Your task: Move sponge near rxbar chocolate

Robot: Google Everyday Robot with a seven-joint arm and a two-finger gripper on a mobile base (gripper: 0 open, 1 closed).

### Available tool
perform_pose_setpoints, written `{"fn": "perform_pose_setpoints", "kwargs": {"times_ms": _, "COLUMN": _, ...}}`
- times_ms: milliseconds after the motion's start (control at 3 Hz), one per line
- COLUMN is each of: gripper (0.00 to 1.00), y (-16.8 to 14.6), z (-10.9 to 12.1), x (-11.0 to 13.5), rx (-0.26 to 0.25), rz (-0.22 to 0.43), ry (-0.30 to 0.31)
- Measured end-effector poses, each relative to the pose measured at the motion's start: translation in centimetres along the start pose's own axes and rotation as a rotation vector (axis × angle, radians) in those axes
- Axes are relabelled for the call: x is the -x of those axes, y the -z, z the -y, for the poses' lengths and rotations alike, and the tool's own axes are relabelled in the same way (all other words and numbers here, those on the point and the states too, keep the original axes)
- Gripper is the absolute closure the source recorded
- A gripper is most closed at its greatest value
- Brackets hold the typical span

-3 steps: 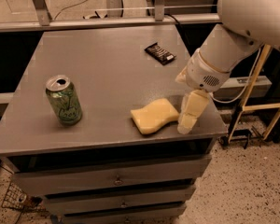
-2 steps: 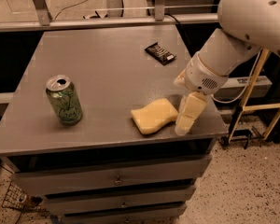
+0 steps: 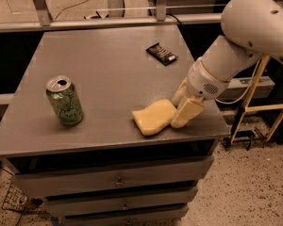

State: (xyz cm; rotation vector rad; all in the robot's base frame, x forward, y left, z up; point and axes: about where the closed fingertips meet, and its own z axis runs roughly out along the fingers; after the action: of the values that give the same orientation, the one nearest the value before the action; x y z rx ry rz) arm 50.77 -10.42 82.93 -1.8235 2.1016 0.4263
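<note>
The hand [image 3: 178, 112] had been brought slightly closer, against the edge of the sponge [image 3: 152, 118], which was left almost unmoved on the counter [image 3: 99, 55], well apart from the rxbar chocolate [image 3: 162, 53], nearer the camera; the hand's grip could not be told, and the carry was judged barely begun.
</note>
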Motion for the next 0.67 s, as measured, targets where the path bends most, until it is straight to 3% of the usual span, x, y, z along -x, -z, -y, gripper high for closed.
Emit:
{"fn": "perform_pose_setpoints", "kwargs": {"times_ms": 333, "gripper": 0.71, "y": -0.18, "z": 0.26, "x": -0.01, "rx": 0.000, "rz": 0.005, "ry": -0.006}}
{"fn": "perform_pose_setpoints", "kwargs": {"times_ms": 667, "gripper": 0.94, "y": -0.16, "z": 0.39, "x": -0.08, "rx": -0.001, "rz": 0.004, "ry": -0.010}}
